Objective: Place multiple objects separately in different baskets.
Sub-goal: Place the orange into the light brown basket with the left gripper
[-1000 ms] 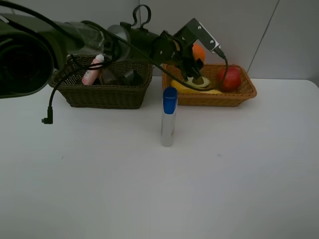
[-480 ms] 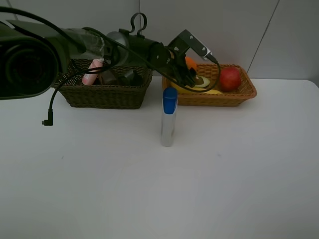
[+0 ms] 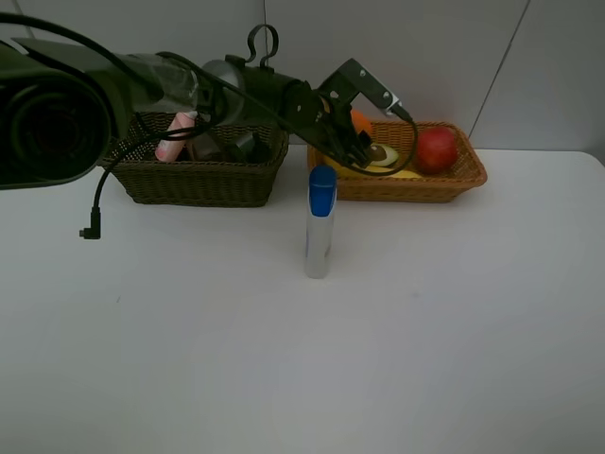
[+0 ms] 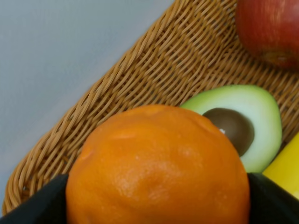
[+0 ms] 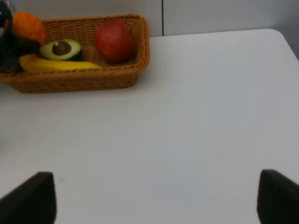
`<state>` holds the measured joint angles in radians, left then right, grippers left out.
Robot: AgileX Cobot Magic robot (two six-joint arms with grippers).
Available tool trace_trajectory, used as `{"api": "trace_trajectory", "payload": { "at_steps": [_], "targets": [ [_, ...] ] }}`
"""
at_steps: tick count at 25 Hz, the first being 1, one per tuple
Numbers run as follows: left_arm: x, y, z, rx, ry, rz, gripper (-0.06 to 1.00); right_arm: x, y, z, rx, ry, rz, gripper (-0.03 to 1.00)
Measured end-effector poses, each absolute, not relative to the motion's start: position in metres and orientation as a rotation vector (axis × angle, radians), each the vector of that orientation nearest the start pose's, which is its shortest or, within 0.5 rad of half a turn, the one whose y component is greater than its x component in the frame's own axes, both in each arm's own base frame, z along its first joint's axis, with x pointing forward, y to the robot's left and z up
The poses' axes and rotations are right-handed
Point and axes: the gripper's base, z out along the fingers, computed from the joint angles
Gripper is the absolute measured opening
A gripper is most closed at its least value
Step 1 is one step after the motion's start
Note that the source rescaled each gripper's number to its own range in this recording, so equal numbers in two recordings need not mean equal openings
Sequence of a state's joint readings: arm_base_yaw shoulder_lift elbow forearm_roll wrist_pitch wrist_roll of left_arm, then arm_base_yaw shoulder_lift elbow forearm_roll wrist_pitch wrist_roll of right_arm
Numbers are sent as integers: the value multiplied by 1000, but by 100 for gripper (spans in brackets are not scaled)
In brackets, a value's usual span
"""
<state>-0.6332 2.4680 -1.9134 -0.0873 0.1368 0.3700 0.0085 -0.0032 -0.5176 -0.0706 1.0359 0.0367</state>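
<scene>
My left gripper (image 3: 349, 132) reaches across to the left end of the light orange-tan basket (image 3: 461, 180), shut on the orange (image 3: 360, 120). In the left wrist view the orange (image 4: 156, 168) fills the gap between both dark fingers, just above the avocado half (image 4: 243, 121). The red apple (image 3: 436, 149), avocado half (image 3: 383, 155) and banana (image 3: 405, 173) lie in this basket. The silver blue-capped tube (image 3: 320, 222) stands upright on the table in front. The pink bottle (image 3: 175, 137) leans in the dark olive-brown basket (image 3: 198, 184). My right gripper (image 5: 154, 200) hovers open over bare table.
Both baskets stand side by side at the back of the white table (image 3: 302, 359). A black cable (image 3: 92, 213) hangs from the left arm to the table beside the dark basket. A wall rises right behind the baskets.
Over the last second the left gripper came down and a little leftward with the orange, toward the tan basket's left end. It has held still for the last half second.
</scene>
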Motion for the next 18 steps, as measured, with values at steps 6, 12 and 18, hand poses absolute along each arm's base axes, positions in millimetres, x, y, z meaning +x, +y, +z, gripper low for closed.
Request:
{"api": "trace_trajectory", "payload": {
  "at_steps": [6, 12, 18],
  "targets": [
    [444, -327, 121, 988, 1989, -212, 92, -7, -6, 284, 31, 1997, -55, 85],
    [444, -328, 122, 984, 1980, -212, 99, -7, -6, 284, 31, 1997, -55, 85],
    [444, -328, 122, 986, 1979, -211, 100, -7, -6, 284, 31, 1997, -55, 85]
  ]
}}
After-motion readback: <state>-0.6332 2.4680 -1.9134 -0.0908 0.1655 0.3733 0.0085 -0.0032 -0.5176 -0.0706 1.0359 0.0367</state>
